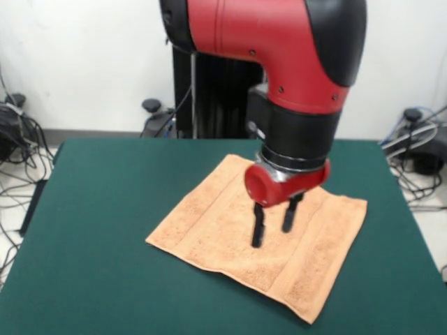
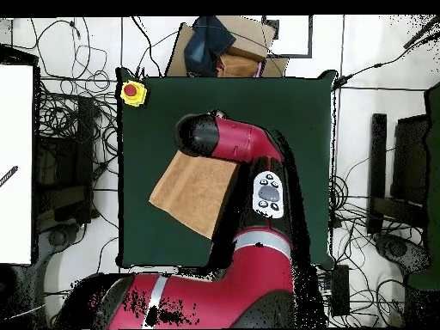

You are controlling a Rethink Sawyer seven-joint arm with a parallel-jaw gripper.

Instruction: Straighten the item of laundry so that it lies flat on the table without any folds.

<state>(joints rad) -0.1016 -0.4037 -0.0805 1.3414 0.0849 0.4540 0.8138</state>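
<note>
Towel [image 1: 230, 230] already spread nearly flat on the tabletop [image 1: 98, 209]; tool [image 1: 274, 227] released above its centre. Lift clear without snagging the cloth.

The peach-orange towel [image 2: 191, 191] lies spread and turned at an angle on the dark green surface [image 2: 301, 120], toward its left edge and roughly midway between the top and bottom edges. The red and black arm [image 2: 245, 163] reaches in from the bottom edge and covers the towel's right part, its black end over the towel's upper corner. A yellow box with a red button [image 2: 132, 92] sits at the surface's top-left corner.
</note>
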